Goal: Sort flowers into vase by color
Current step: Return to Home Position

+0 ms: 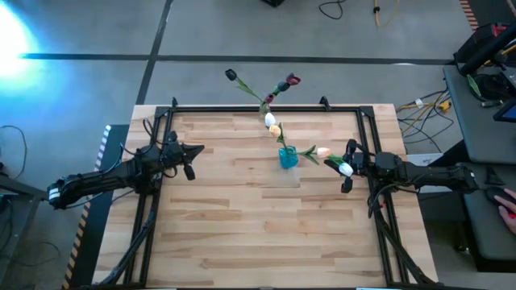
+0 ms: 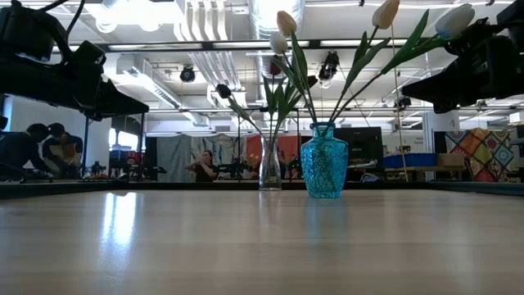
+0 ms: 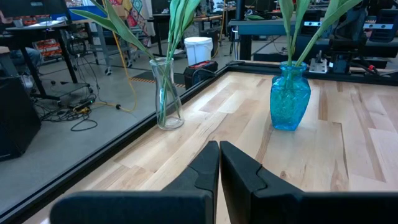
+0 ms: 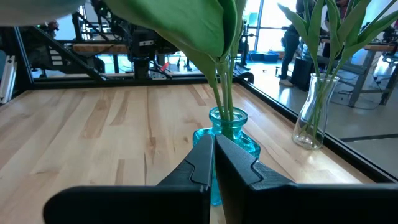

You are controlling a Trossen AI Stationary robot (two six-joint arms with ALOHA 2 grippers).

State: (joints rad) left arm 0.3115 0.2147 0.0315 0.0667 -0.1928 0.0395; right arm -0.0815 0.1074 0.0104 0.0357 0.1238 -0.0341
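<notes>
My right gripper [image 4: 213, 144] pinched closed; blue vase [image 4: 247, 144] just beyond tips, tulip stems [image 4: 225, 93] inside; clear vase [image 4: 313, 118] near table [image 4: 93, 137] edge.

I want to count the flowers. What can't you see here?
Left wrist view: the top edge cuts the heads off the tulips in the blue vase and clear vase.
Right wrist view: the right fingers hide much of the blue vase; a leaf and the top edge hide the heads.
High view: the clear vase's tulips are small but can be counted.

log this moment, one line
left hand shut, left side | right hand shut, near blue vase | white, peach tulips in blue vase | dark tulips in clear vase
</notes>
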